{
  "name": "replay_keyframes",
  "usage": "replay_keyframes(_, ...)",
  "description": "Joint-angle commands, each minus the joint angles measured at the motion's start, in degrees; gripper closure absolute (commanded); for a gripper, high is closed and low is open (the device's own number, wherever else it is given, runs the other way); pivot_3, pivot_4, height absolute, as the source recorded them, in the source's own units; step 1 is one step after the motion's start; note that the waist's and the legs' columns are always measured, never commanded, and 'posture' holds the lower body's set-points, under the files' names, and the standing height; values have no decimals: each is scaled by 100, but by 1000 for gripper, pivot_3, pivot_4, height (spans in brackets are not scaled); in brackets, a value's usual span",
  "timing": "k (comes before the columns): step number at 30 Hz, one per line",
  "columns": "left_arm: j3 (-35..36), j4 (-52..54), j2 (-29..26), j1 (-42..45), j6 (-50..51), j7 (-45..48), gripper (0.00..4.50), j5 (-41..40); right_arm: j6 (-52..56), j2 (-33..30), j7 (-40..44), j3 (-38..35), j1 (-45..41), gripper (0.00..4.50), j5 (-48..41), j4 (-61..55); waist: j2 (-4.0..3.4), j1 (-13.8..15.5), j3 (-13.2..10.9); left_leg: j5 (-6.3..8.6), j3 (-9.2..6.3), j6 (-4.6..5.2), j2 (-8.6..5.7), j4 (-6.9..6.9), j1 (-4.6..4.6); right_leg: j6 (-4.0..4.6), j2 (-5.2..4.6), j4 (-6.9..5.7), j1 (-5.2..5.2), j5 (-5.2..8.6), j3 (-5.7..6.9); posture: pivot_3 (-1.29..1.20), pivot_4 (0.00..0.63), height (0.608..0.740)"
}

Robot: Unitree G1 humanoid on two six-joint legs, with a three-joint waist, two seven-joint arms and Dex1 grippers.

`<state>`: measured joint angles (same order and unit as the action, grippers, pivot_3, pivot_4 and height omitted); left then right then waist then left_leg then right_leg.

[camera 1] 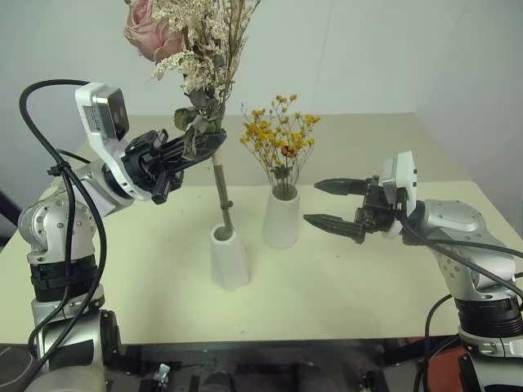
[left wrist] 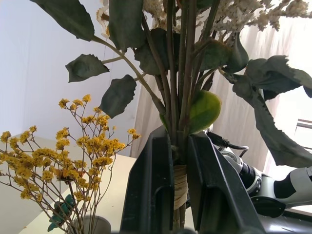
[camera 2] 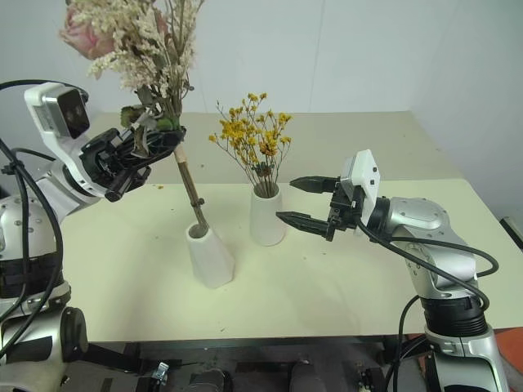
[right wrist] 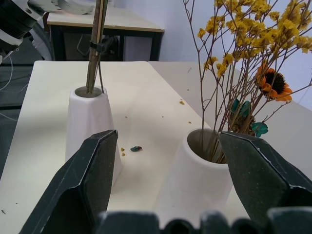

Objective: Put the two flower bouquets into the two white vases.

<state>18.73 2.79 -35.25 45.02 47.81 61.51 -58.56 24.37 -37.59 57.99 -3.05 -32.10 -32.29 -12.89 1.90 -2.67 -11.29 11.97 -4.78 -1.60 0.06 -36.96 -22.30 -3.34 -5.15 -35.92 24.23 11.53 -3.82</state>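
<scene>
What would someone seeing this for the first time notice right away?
The rose bouquet towers over the table, its stems clamped in the left pincer with the ends already inside the near white vase. Just behind it, the yellow flowers stand in the second vase, and the open right pincer hovers beside that one.

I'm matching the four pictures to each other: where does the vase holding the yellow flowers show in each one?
Left eye view: yellow-flower vase at table centre, just right of the narrow vase.
Right eye view: at centre, again right of the narrow vase.
Left wrist view: its rim at the bottom edge, under the yellow sprigs.
Right wrist view: large, between the right hand's fingers.
Shared landmark: the yellow flowers.
</scene>
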Motion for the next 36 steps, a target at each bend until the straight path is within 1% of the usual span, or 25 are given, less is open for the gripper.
replay_keyframes(1, -48, -4, -105, 172, -139, 63, 4351, 45, -3, 14, -72, -96, -66, 585, -75, -171, 0, 1, 0, 0, 0, 0, 0, 0, 0, 0, 0, 0, 0, 0, 0, 0, 150, 740)
replay_keyframes(20, -146, -191, -224, 451, -306, 287, 4351, 126, -59, 179, -203, -66, 39, 585, -60, -241, 0, 0, 0, 0, 0, 0, 0, 0, -3, -2, 0, 3, 1, 1, 0, 0, 150, 740)
replay_keyframes(36, -61, 62, -339, 318, -71, 350, 4351, -214, -67, 223, -186, -44, 45, 585, -55, -218, 0, 2, 0, 0, 0, 0, 1, 0, -3, -19, 1, 3, 2, 12, 0, 0, 150, 740)
